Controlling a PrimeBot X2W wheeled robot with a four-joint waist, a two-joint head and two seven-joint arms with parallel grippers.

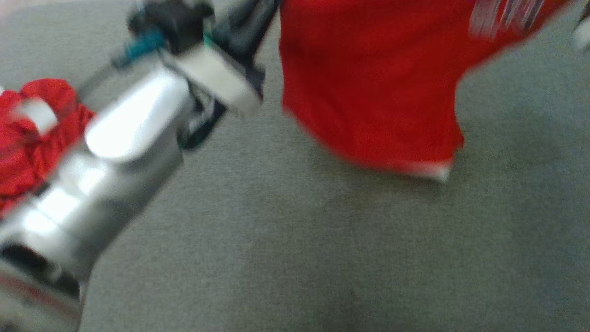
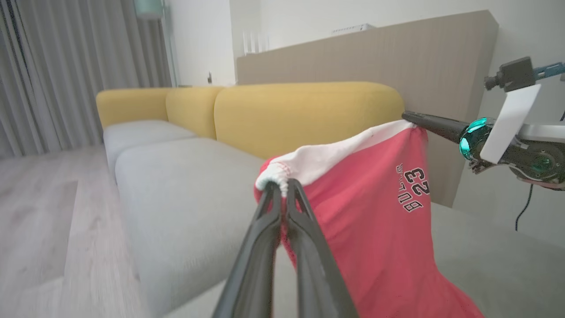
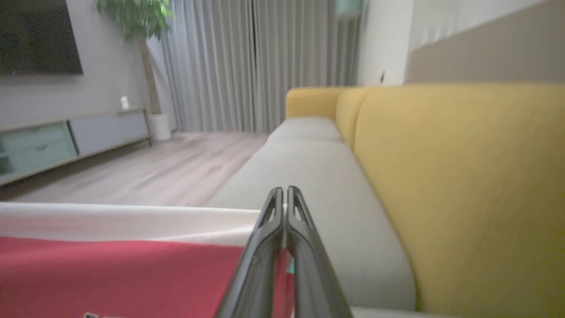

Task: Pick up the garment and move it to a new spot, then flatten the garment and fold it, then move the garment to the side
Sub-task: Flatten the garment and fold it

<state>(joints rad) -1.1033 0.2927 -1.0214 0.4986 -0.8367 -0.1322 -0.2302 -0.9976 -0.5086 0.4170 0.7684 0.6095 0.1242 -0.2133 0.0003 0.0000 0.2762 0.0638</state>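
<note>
Dark fingers of the left gripper (image 2: 282,187) are pressed together on one gathered end of the white band (image 2: 335,150) that edges the garment (image 2: 375,221). The right gripper (image 2: 408,117), jaws likewise closed, pinches the opposite end of that band, and its own wrist view confirms the hold on the white edge.

Garment: red, printed with "23" and lettering. It hangs as a sheet stretched between the two grippers, above the grey seat of the sofa (image 2: 185,198) and in front of its yellow back. The head view is blurred. The garment's white-trimmed lower hem sits close to the seat, but contact cannot be told.

The pale left forearm (image 1: 129,138) crosses over the sofa seat. Beside it a bunch of red cloth (image 1: 32,138) lies on the seat, and it is separate from the held garment.

Beyond the sofa's far end, on the wood floor (image 3: 176,168) by the curtains (image 3: 247,66), a white pot (image 3: 160,126) holds a leafy plant (image 3: 132,17).
</note>
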